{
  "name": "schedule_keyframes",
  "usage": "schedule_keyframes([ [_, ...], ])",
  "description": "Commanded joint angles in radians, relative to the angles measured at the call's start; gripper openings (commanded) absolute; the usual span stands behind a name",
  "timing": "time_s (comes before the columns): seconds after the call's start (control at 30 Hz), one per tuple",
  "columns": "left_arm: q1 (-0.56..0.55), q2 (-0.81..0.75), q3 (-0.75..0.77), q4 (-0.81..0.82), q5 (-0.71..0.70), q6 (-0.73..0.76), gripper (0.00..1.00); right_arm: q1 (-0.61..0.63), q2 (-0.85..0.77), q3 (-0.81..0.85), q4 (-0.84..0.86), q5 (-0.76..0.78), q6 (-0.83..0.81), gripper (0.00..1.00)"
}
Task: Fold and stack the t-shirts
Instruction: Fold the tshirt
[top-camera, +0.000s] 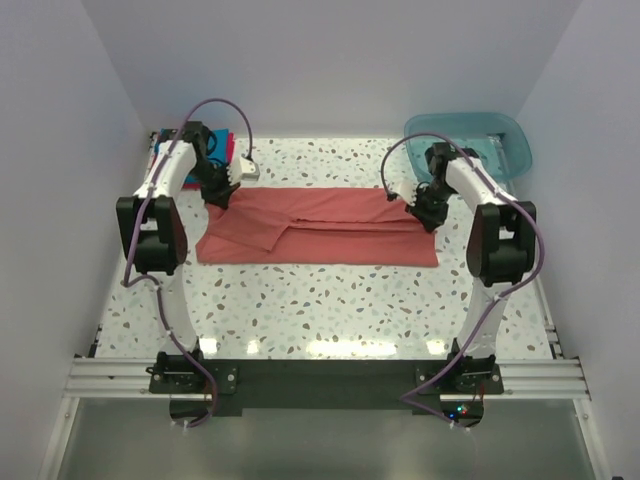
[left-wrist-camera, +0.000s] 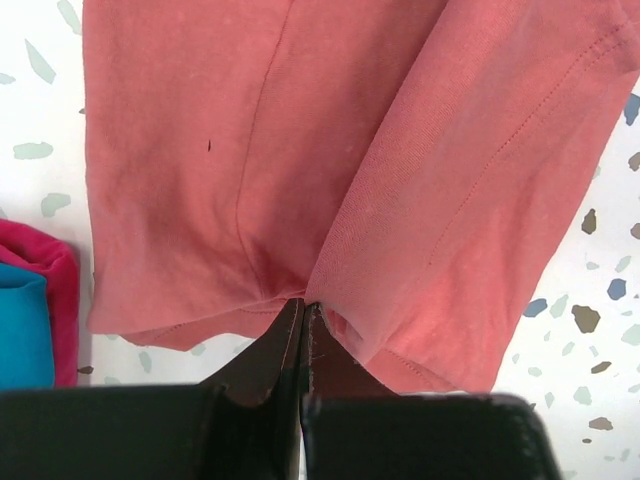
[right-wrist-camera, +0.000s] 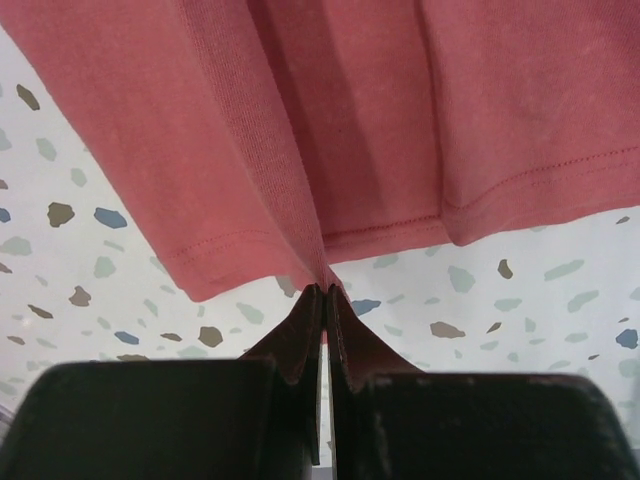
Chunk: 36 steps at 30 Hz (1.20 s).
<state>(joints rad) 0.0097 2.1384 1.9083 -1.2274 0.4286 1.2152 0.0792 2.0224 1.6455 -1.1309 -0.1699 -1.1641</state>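
Salmon-red t-shirt (top-camera: 320, 228) spans btwn L pincer (top-camera: 222, 199) & R pincer (top-camera: 432, 221), edges pinched.

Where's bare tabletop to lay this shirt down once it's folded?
Widest bare patch: the near strip of table between the salmon-red shirt and the arm bases. A narrower strip lies beyond the shirt, between the blue and pink shirts and the teal tub. Both far corners are crowded.

The salmon-red t-shirt (top-camera: 320, 228) lies as a long folded band across the table (top-camera: 330, 300). The jaws of the left gripper (top-camera: 222, 197) meet its far-left corner, and those of the right gripper (top-camera: 431, 218) its right end.
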Motion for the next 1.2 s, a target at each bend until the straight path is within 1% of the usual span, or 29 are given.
schedule_keyframes([
  [0.0,-0.002,0.017,0.038,0.034,-0.023,-0.005,0.0,-0.007,0.019,0.065,0.019,0.029,0.0,0.0],
  [0.07,-0.001,0.015,0.026,0.066,-0.031,-0.029,0.0,-0.007,0.032,0.077,0.035,0.041,0.018,0.0],
  [0.1,-0.002,0.009,0.02,0.087,-0.033,-0.069,0.03,-0.007,0.038,0.083,0.043,0.049,0.041,0.0],
  [0.13,-0.002,0.005,0.015,0.142,-0.037,-0.098,0.15,-0.007,0.05,0.088,0.054,0.061,0.055,0.0],
  [0.17,-0.002,0.003,0.015,0.167,-0.043,-0.132,0.22,-0.009,0.056,0.097,0.066,0.094,0.07,0.0],
  [0.2,0.001,-0.006,0.02,0.187,-0.037,-0.204,0.27,-0.009,0.062,0.102,0.069,0.108,0.099,0.11],
  [0.23,0.009,-0.011,0.024,0.203,-0.03,-0.244,0.35,-0.007,0.067,0.111,0.066,0.125,0.113,0.23],
  [0.27,0.016,-0.021,0.031,0.213,-0.001,-0.278,0.36,-0.009,0.064,0.125,0.063,0.136,0.128,0.36],
  [0.3,0.036,-0.043,0.028,0.207,0.018,-0.334,0.39,-0.013,0.053,0.128,0.066,0.135,0.173,0.42],
  [0.33,0.045,-0.058,0.017,0.192,0.033,-0.357,0.39,-0.013,0.024,0.126,0.065,0.13,0.194,0.47],
  [0.37,0.053,-0.075,-0.026,0.186,0.051,-0.376,0.4,-0.013,0.012,0.126,0.045,0.121,0.217,0.51],
  [0.43,0.07,-0.141,-0.093,0.183,0.068,-0.414,0.4,-0.012,-0.011,0.125,0.008,0.078,0.286,0.51],
  [0.47,0.072,-0.165,-0.179,0.192,0.07,-0.431,0.4,-0.01,-0.025,0.114,-0.03,0.06,0.308,0.48],
  [0.53,0.072,-0.241,-0.271,0.239,0.068,-0.486,0.4,-0.009,-0.037,0.093,-0.058,-0.003,0.365,0.46],
  [0.57,0.072,-0.261,-0.354,0.249,0.067,-0.502,0.4,-0.007,-0.043,0.068,-0.073,-0.02,0.377,0.42],
  [0.67,0.075,-0.308,-0.481,0.301,0.046,-0.562,0.4,0.002,-0.045,0.002,-0.064,-0.057,0.408,0.37],
  [0.77,0.075,-0.324,-0.566,0.354,0.013,-0.601,0.4,0.017,-0.053,-0.077,0.0,-0.04,0.429,0.36],
  [0.87,0.076,-0.299,-0.617,0.387,-0.022,-0.623,0.38,0.021,-0.033,-0.153,0.054,-0.011,0.429,0.36],
  [0.97,0.076,-0.295,-0.695,0.434,-0.068,-0.638,0.37,0.022,-0.01,-0.211,0.123,0.052,0.419,0.36],
  [1.17,0.076,-0.365,-0.833,0.448,-0.07,-0.64,0.33,0.014,-0.051,-0.349,0.183,0.148,0.347,0.32],
])
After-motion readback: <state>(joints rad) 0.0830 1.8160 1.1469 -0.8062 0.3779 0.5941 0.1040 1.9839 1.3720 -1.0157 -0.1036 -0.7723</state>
